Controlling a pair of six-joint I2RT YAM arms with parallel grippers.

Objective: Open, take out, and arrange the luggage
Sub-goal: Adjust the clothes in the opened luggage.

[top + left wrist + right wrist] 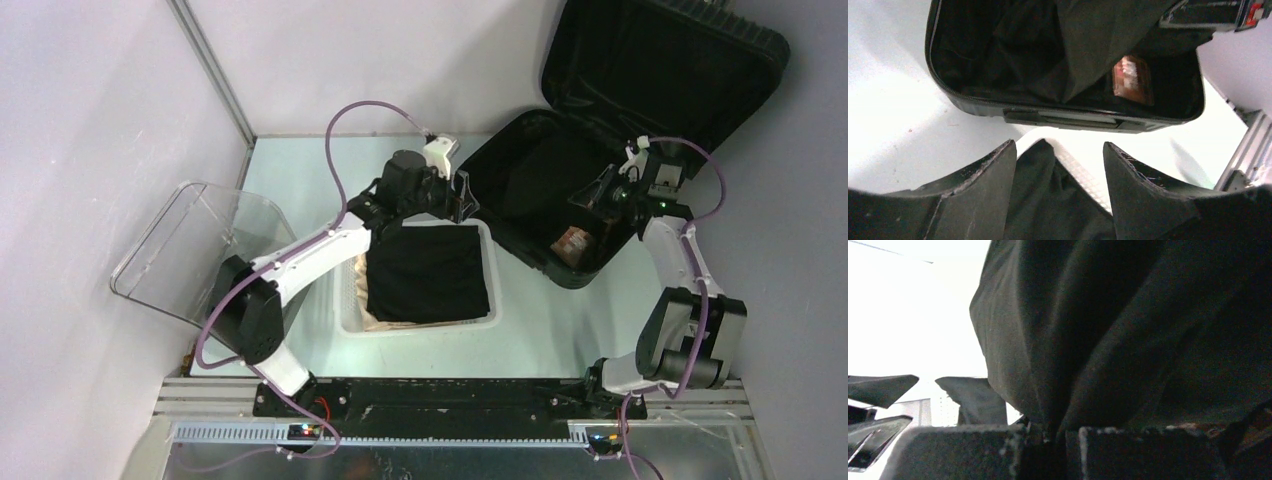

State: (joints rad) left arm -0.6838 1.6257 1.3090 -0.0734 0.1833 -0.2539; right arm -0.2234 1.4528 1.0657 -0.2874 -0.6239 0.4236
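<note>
While pinching a fold of dark cloth (1128,330), reaching down into the lower shell of the luggage (690,70): right gripper (1060,435), pressed together on the cloth, no gap showing. Cannot tell whether garment or loose lining.

Sits at far right of table (560,340), that luggage: lid thrown back against the far wall, lower shell flat, left corner just beside white basket (345,310). Also inside, toward the near end: 1 brown packet (573,243), untouched.

Spread and holding nothing: left gripper (1059,145), hovering over far rim of basket, above black folded garment (428,272) lying in it, facing the luggage.

Step in hand, judged: take-out, 2nd of 3. Opening done; at least 2 items look placed in basket.

Next move, judged: lift straight up past the shell rim, then carry left and near toward basket. Needs height to avoid snagging hanging cloth on rim or dragging the packet along. Needs left gripper either pulled aside or ready to catch a free edge. Risk: thin pinch on soft cloth, could slip out mid-carry.
</note>
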